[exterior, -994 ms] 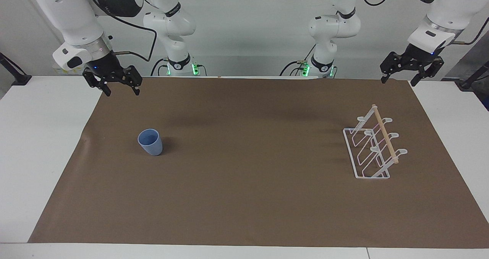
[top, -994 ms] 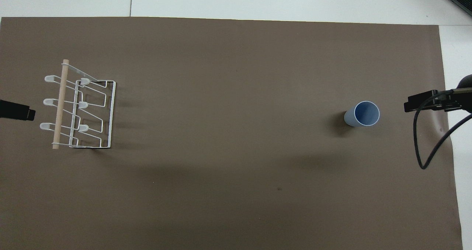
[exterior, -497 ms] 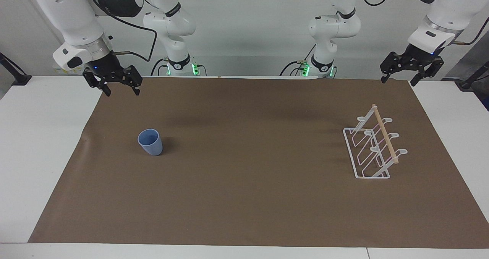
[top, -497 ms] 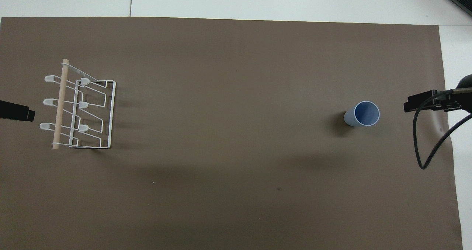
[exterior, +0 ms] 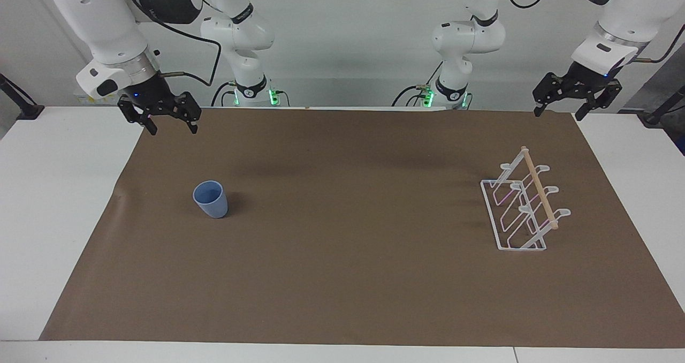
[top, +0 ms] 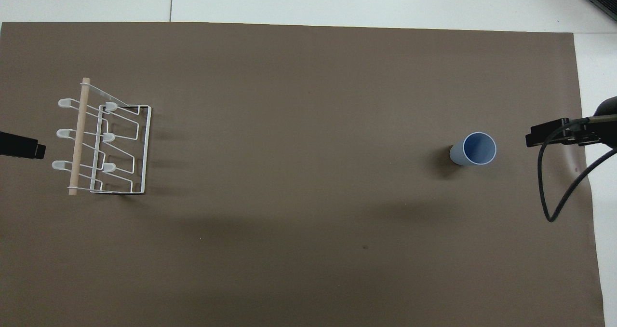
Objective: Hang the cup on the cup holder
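Observation:
The light-blue cup (exterior: 211, 199) (top: 476, 149) stands upright, mouth up, on the brown mat toward the right arm's end of the table. The white wire cup holder (exterior: 520, 213) (top: 106, 146), with a wooden dowel along its top, stands toward the left arm's end; nothing hangs on its prongs. My right gripper (exterior: 173, 131) hovers open and empty over the middle of the mat's right edge, well apart from the cup. My left gripper (exterior: 558, 115) waits open and empty above the middle of the mat's left edge, apart from the holder.
A brown mat (exterior: 348, 256) covers most of the white table (exterior: 48, 202). A black cable (top: 554, 192) loops down from the right arm's wrist. The left gripper's dark tip and the right gripper with its wrist show at the overhead view's side edges.
The right gripper has crept a little toward the table's middle. The left arm, the cup and the cup holder have not moved.

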Controlling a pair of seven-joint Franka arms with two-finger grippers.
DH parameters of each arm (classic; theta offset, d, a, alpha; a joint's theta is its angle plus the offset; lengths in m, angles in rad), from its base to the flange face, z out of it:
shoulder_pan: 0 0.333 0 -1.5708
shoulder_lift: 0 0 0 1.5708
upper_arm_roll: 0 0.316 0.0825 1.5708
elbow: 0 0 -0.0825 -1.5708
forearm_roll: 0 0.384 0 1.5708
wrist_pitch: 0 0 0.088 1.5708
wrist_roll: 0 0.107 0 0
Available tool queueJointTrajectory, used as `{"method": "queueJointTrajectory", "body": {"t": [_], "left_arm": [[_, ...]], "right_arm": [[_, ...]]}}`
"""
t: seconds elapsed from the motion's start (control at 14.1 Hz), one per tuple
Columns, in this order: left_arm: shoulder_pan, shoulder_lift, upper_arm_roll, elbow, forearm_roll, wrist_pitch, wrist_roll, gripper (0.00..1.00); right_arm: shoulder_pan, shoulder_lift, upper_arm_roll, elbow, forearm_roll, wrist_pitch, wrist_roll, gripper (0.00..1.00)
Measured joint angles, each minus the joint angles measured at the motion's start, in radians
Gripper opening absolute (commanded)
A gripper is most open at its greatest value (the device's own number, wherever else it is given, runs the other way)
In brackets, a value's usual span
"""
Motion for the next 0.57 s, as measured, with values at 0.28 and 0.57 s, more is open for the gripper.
{"method": "queueJointTrajectory", "body": {"t": [0.28, 0.57], "left_arm": [[0.0, 0.0, 0.002, 0.0, 0.0, 0.0, 0.0, 1.0], [0.0, 0.0, 0.003, 0.0, 0.0, 0.0, 0.0, 1.0]], "right_arm": [[0.001, 0.0, 0.002, -0.001, 0.0, 0.041, 0.0, 1.0], [0.001, 0.0, 0.013, -0.004, 0.0, 0.121, 0.0, 1.0]]}}
